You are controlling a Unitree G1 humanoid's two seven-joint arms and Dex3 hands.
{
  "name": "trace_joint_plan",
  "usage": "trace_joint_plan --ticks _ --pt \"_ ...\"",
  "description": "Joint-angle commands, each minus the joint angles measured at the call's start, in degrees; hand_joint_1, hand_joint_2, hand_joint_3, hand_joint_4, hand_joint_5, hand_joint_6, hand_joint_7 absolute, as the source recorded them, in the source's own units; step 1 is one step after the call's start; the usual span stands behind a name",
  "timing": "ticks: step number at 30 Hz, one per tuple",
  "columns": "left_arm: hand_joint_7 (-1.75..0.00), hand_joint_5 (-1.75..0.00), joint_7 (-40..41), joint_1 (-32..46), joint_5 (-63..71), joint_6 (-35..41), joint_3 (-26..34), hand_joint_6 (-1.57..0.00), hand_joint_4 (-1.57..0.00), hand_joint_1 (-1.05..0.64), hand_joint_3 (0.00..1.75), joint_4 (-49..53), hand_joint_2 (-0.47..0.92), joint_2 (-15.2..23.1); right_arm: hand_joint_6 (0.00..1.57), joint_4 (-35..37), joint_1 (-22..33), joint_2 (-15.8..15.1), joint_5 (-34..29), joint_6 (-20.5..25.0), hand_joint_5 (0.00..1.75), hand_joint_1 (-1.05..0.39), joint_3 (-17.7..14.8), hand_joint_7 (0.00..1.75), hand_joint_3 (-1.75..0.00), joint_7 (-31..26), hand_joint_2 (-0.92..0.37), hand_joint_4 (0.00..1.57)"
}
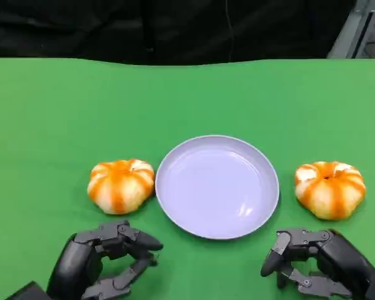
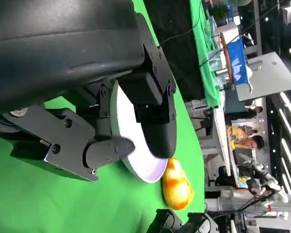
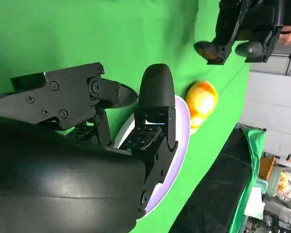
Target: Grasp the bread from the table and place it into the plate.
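While flanking one plate (image 1: 217,232) — two breads (image 1: 120,185)

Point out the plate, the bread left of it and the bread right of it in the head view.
plate (image 1: 194,164): head view, bare inner surface near the far rim.
left bread (image 1: 120,185): head view, middle of its striped top.
right bread (image 1: 330,189): head view, middle of its top, just below the centre dimple.

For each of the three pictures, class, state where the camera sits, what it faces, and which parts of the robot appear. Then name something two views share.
Head view: high on the robot, looking down at the green table; left hand and right hand at the near edge.
Left wrist view: behind the left hand, facing the plate and one bread.
Right wrist view: behind the right hand, facing the plate, the other bread and the left hand.
Shared: both wrist views show the plate.
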Motion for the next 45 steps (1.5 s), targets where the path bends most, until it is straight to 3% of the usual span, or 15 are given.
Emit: trace_joint_plan --ticks 1,3,8,15,19,31,37,45 --pt "-0.01 -0.34 0.88 0.32 -1.23 1.45 0.86 -1.04 -0.91 -0.16 0.17 -1.27 0.92 0.15 0.82 0.34 -0.47 -0.5 0.67 -0.41 1.52 -0.01 -0.6 1.03 -0.47 0.18 -0.92 0.72" --pt "0.0 -0.17 0.63 0.52 -2.04 2.12 0.95 -0.94 -0.91 -0.14 0.15 -1.85 0.92 0.04 0.82 0.34 -0.48 -0.46 0.98 -0.31 1.52 -0.01 -0.6 1.04 -0.47 0.46 -0.92 0.72" --pt "0.0 -0.05 -0.86 0.53 -4.01 3.03 1.09 -0.85 -0.9 -0.18 0.11 -2.28 0.92 0.04 0.82 -0.2 -0.29 -0.65 0.36 0.16 1.52 -0.01 -0.54 1.04 -0.47 0.21 -0.92 0.72" --pt "0.0 -0.02 -1.58 0.51 -4.67 3.27 1.18 -0.82 -0.89 -0.2 0.09 -2.36 0.92 0.07 0.81 -0.25 -0.27 -0.67 0.11 0.05 1.53 0.0 -0.55 1.05 -0.47 0.06 -0.92 0.72" --pt "0.0 -0.01 -9.96 -1.37 -14.95 0.9 4.1 -0.69 -0.81 -0.46 0.05 -2.25 0.92 -0.59 0.82 0.77 -0.52 -0.42 0.44 -0.31 1.52 -0.01 -0.6 1.05 -0.47 0.29 -0.92 0.71" --pt "0.0 0.0 -12.99 -3.56 -15.18 -3.08 7.65 -0.62 -0.67 -0.56 0.01 -2.22 0.89 0.22 0.82 0.61 -0.46 -0.48 0.71 0.22 1.51 -0.01 -0.52 1.05 -0.47 0.71 -0.92 0.72" --pt "0.0 0.0 -9.43 -4.56 -9.7 -6.67 8.31 -0.62 -0.66 -0.62 0.0 -1.8 0.89 1.31 0.82 0.73 -0.43 -0.35 0.88 0.16 1.51 -0.01 -0.62 1.04 -0.47 0.77 -0.92 0.72" --pt "-0.03 -0.01 8.18 -6.16 12.85 -11.23 9.91 -0.73 -0.7 -0.64 0.02 -2.32 0.92 4.38 0.82 0.85 -0.52 -0.44 0.2 -0.46 1.51 -0.01 -0.49 1.04 -0.47 0.38 -0.92 0.72"
